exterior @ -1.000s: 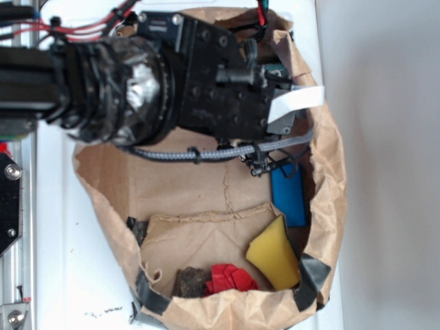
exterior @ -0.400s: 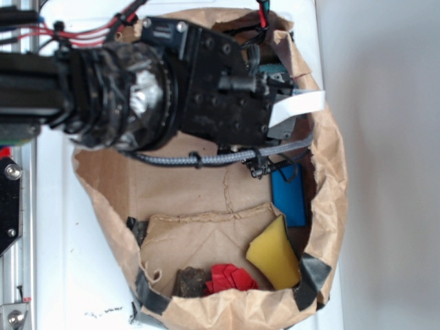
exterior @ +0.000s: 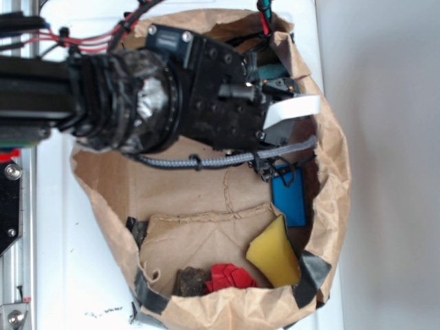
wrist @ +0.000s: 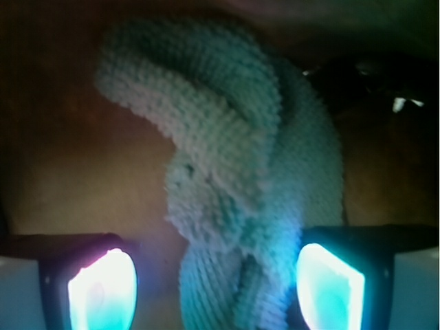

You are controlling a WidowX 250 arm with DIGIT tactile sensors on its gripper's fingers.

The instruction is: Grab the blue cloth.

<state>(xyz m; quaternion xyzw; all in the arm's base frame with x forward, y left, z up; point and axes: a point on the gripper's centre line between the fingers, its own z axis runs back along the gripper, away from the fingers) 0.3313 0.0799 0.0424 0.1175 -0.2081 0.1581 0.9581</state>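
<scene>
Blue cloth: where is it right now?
Wrist view: the blue cloth lies bunched on the brown bag floor, running down between the open gripper's jaws. Exterior view: mostly hidden under the arm at the bag's top right.

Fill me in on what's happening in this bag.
The robot arm is reaching into a brown paper bag. Its gripper is open, with the blue cloth lying bunched between the two fingers, not yet pinched. A blue block, a yellow piece and a red object lie untouched elsewhere in the bag.
</scene>
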